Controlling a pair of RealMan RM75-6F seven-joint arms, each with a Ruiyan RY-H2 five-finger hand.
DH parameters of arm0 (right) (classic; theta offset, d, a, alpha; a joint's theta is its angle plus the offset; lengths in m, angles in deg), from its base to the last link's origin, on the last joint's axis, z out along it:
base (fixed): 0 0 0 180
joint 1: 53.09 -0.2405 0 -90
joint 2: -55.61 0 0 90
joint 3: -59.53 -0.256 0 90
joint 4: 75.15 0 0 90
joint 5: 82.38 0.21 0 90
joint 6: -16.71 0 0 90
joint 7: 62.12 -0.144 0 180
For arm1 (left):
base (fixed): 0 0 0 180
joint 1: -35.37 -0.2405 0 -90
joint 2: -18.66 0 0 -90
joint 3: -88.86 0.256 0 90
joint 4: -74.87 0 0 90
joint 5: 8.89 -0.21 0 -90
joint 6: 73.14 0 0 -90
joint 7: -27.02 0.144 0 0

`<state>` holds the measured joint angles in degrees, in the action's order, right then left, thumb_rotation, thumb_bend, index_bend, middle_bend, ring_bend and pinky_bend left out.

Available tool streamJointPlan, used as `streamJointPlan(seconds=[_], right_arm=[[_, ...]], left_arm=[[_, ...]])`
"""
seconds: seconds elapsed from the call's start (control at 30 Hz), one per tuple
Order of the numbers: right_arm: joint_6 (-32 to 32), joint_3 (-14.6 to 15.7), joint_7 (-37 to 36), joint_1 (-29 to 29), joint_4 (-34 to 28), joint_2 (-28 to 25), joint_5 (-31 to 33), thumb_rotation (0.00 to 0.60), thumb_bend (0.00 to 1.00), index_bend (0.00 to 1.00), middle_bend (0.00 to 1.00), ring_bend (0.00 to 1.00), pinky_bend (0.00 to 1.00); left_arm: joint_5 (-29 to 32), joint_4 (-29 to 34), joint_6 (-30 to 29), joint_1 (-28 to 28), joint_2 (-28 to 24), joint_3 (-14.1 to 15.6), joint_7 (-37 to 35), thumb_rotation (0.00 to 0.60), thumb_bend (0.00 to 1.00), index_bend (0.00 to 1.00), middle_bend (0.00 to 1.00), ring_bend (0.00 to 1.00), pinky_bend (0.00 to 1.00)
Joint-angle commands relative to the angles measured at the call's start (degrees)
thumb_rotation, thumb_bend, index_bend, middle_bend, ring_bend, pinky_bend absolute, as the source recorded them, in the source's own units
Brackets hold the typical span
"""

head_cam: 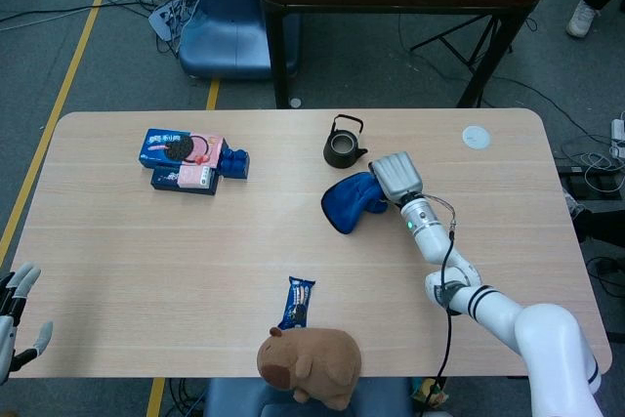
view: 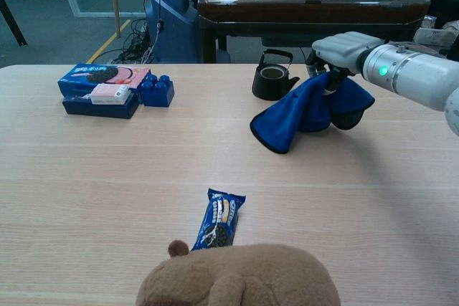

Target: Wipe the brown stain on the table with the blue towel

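soft blue cloth towel [view: 301,116], matt wood table [head_cam: 293,241]

Right arm reaches forward across the table, forearm stretched out, green LED lit on the wrist. Right hand [head_cam: 395,179] [view: 343,51] is palm-down, fingers curled under and gripping the towel [head_cam: 352,201] [view: 301,109]. Left hand [head_cam: 14,319] is raised at the near left edge, fingers apart and pointing up, holding nothing.
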<state>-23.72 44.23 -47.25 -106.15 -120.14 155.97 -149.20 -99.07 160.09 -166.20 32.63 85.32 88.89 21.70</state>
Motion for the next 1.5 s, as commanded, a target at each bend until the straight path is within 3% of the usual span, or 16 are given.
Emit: streamJointPlan(seconds=[0.03, 0.37, 0.47, 0.5, 0.57, 0.6, 0.63, 0.73, 0.8, 0.97, 1.2, 1.5], right_arm=[[-2.8, -0.3, 0.6, 2.3, -4.3, -3.7, 0.6, 0.600, 0.71, 0.62, 0.63, 0.59, 0.68], [-1.3, 0.1, 2.3, 3.2, -1.9, -4.1, 4.1, 0.600, 0.70, 0.62, 0.62, 0.58, 0.68], [0.8, 0.4, 4.1, 3.3, -0.5, -3.5, 6.2, 0.600, 0.68, 0.59, 0.58, 0.54, 0.66], [1.9, 0.3, 4.7, 3.3, -0.5, -3.7, 7.3, 0.600, 0.63, 0.53, 0.52, 0.49, 0.62], [3.5, 0.2, 5.8, 3.3, -1.1, -4.2, 9.2, 0.600, 0.48, 0.30, 0.35, 0.34, 0.47], [3.6, 0.1, 6.5, 3.4, -1.6, -4.5, 10.0, 0.600, 0.37, 0.14, 0.23, 0.23, 0.37], [3.4, 0.1, 6.7, 3.5, -2.3, -4.8, 10.4, 0.600, 0.27, 0.05, 0.15, 0.15, 0.29], [1.2, -0.2, 5.7, 4.5, -5.6, -6.4, 10.2, 0.600, 0.08, 0.00, 0.03, 0.04, 0.16], [-0.5, -0.1, 4.3, 5.7, -8.7, -8.2, 9.2, 0.600, 0.02, 0.00, 0.01, 0.02, 0.14], [-5.1, 0.8, 2.7, 8.6, -16.7, -13.3, 6.7, 0.600, 0.00, 0.00, 0.03, 0.02, 0.14], [-10.0, 2.6, -0.6, 13.9, -29.1, -22.0, 4.0, 0.600, 0.00, 0.00, 0.13, 0.06, 0.14], [-14.8, 5.1, -2.2, 18.7, -36.7, -29.2, 0.9, 0.600, 0.00, 0.00, 0.13, 0.06, 0.14]], left_arm=[[-0.1, 0.0, 0.1, 0.1, 0.0, 0.0, 0.0, 0.600, 0.36, 0.07, 0.05, 0.04, 0.05], [0.0, 0.5, 0.2, 0.1, 0.0, 0.1, 0.7, 0.600, 0.36, 0.07, 0.05, 0.04, 0.05], [0.0, 0.7, 0.3, 0.1, 0.1, 0.2, 0.9, 0.600, 0.36, 0.07, 0.05, 0.04, 0.05], [0.0, 0.7, 0.3, 0.1, 0.1, 0.1, 1.0, 0.600, 0.36, 0.07, 0.05, 0.04, 0.05], [0.0, 0.8, 0.1, 0.1, 0.0, 0.1, 1.0, 0.600, 0.36, 0.07, 0.05, 0.04, 0.05], [0.1, 0.8, 0.1, 0.1, 0.0, 0.1, 1.0, 0.600, 0.36, 0.07, 0.05, 0.04, 0.05], [0.0, 0.9, 0.2, 0.1, 0.0, 0.1, 1.1, 0.600, 0.36, 0.07, 0.05, 0.04, 0.05], [-0.2, 1.1, 0.3, 0.2, -0.1, 0.2, 1.2, 0.600, 0.36, 0.07, 0.05, 0.04, 0.05], [-0.2, 1.1, 0.1, 0.1, 0.0, 0.1, 1.1, 0.600, 0.36, 0.07, 0.05, 0.04, 0.05], [-0.5, 1.2, 0.2, 0.3, -0.1, 0.2, 1.3, 0.600, 0.36, 0.07, 0.05, 0.04, 0.05], [-0.5, 1.4, 0.4, 0.6, -0.3, 0.1, 1.4, 0.600, 0.36, 0.07, 0.05, 0.04, 0.05], [-1.3, 2.1, 0.7, 1.2, -0.3, 0.1, 2.2, 0.600, 0.36, 0.07, 0.05, 0.04, 0.05]])
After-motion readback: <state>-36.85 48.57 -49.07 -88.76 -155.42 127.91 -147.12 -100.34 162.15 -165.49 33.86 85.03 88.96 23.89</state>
